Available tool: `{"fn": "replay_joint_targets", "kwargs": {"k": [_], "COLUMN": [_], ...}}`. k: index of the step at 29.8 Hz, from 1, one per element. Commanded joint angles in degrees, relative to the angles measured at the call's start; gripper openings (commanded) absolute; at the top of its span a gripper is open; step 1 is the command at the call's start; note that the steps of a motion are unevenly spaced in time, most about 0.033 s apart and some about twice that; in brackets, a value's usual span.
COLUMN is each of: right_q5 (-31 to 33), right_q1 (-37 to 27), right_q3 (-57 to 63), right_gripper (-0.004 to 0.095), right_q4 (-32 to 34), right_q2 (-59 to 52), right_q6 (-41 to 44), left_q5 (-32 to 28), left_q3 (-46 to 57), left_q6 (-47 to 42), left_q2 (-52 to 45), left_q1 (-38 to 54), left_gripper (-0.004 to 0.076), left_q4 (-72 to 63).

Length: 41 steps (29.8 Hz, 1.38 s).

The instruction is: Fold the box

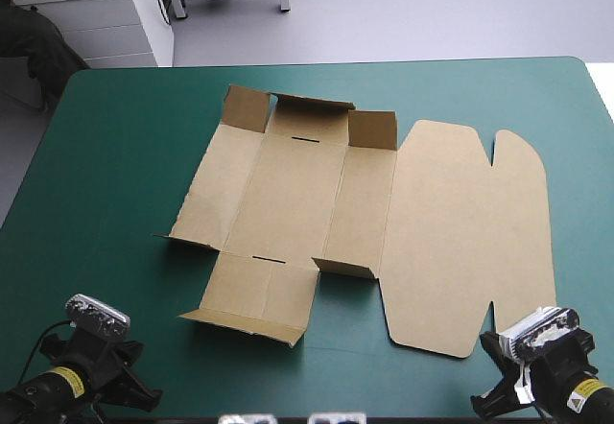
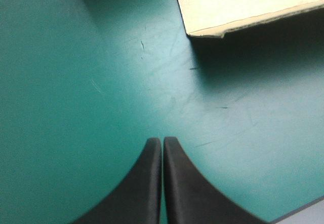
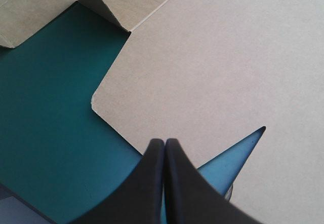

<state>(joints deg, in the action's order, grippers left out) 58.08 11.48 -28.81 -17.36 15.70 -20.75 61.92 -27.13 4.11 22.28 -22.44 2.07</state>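
A: High view?
B: Flat brown cut-board box (image 1: 365, 203) mid-table on teal-green cover (image 1: 115, 155), some flaps raised.
A: Left wrist?
B: left gripper (image 2: 162, 140): black fingers clenched over bare cover, box corner ahead.
A: Right?
B: right gripper (image 3: 164, 142) clenched too, tips at box edge.

One box (image 1: 288, 194), a single cut sheet of brown board, lies on one table (image 1: 106, 155) with a teal-green cover. Two grippers are shown, the left gripper (image 2: 162, 141) and the right gripper (image 3: 165, 142), each with two black fingers (image 2: 144, 188), four fingers in all. The sheet bears two short dark slits (image 1: 305, 140), both well ahead of the fingers, and two V-shaped notches (image 3: 250, 140) in its broad panel. One notch opens just beside the right gripper's fingertips; the other lies far ahead of them. One corner (image 2: 202, 31) of the board appears ahead of the left gripper's fingers.
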Motion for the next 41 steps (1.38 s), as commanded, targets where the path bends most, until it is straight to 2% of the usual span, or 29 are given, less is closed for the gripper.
{"fn": "replay_joint_targets", "kwargs": {"k": [1,17,26,31,33,36,41], "right_q5": [-2.84,-2.84,-2.84,-2.84,-2.84,-2.84,-2.84], "right_q1": [0.02,0.08,0.08,0.08,0.08,0.08,0.08], "right_q3": [-1.39,-1.39,-1.39,-1.39,-1.39,-1.39,-1.39], "right_gripper": [-0.0019,-0.0019,-0.0019,-0.0019,-0.0019,-0.0019,-0.0019], "right_q4": [-0.87,-0.87,-0.87,-0.87,-0.87,-0.87,-0.87], "right_q2": [0.58,0.58,0.58,0.58,0.58,0.58,0.58], "right_q6": [-0.05,-0.05,-0.05,-0.05,-0.05,-0.05,-0.05], "left_q5": [-2.54,-2.9,-5.43,-4.04,-5.75,-8.07,-4.89], "left_q3": [-1.4,-1.84,-13.32,-22.16,-25.58,-32.41,-44.36], "left_q6": [-0.18,-0.31,-1.09,-4.68,-4.56,-1.95,4.43], "left_q2": [0.65,0.65,2.08,12.7,18.35,27.24,41.47], "left_q1": [-0.23,-0.23,-0.23,-0.23,-0.23,-0.23,1.02], "left_gripper": [-0.0008,-0.0008,-0.0008,-0.0003,0.001,0.0021,0.0021], "left_q4": [0.2,-0.31,0.8,10.18,11.02,11.02,5.88]}}
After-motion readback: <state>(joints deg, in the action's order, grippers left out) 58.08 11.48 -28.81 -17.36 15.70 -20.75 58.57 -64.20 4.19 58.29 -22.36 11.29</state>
